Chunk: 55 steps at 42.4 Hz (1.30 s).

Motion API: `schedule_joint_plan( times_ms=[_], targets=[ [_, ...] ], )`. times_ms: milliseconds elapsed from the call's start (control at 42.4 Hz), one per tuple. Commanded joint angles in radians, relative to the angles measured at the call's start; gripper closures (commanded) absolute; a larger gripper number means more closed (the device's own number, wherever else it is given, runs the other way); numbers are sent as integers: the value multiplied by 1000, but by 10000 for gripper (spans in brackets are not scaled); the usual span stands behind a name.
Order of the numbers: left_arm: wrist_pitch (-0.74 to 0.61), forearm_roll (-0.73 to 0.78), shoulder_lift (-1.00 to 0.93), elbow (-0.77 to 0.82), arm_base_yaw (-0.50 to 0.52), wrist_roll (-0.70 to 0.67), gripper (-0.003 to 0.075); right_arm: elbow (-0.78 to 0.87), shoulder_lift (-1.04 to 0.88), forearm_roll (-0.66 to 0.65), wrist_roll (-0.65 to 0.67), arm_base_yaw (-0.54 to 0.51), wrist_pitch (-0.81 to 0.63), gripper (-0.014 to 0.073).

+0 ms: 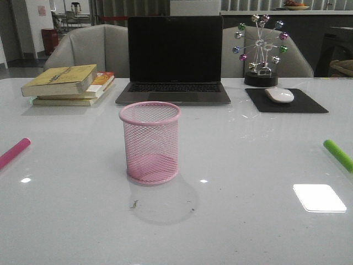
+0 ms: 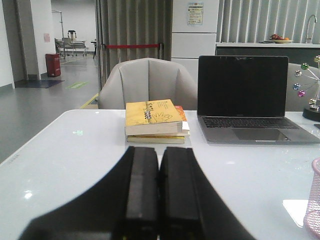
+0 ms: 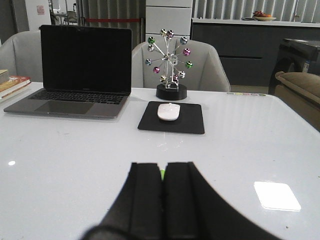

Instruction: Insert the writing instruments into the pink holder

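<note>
The pink holder (image 1: 150, 142), a round wire-mesh cup, stands upright and empty in the middle of the table; its edge also shows in the left wrist view (image 2: 314, 200). The hot pink marker (image 1: 14, 153) lies at the table's left edge and the bright green marker (image 1: 337, 154) at the right edge, both partly cut off. Neither gripper appears in the front view. My left gripper (image 2: 159, 155) is shut, its black fingers pressed together over bare table. My right gripper (image 3: 163, 170) is shut too, and a sliver of the green marker (image 3: 162, 174) shows just beyond its tips.
A stack of books (image 1: 69, 84) lies at the back left. An open laptop (image 1: 174, 58) sits at the back centre. A white mouse (image 1: 279, 95) on a black pad (image 1: 309, 105) and a ball ornament (image 1: 260, 52) stand at the back right. Chairs stand behind the table.
</note>
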Motion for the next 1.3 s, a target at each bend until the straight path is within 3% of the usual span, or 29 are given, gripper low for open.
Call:
schedule_joint_plan(
  times_ms=[0,661,803,921,1039,1275],
  targets=[
    [-83,-7,-18,0,0,-3,623,-12,-22,0,-3,-5,-99,536],
    [-85,-7,-18,0,0,-3,623,-12,-22,0,-3,-5,-144,536],
    [-141,-7,-18,-6,0,-3,623,-21,-22,0,-3,-5,-229,536],
    [-192,-7,-18,-78,0,-3,623,-112,-22,0,-3,-5,-210,536],
    [-113,-9,-2,-218,0,-3,623,-243,-10,0,-3,-5,-114,536],
    [191,-11,156,-543,0,-3,623,-521,136,0,-3,-5,128,536]
  ],
)
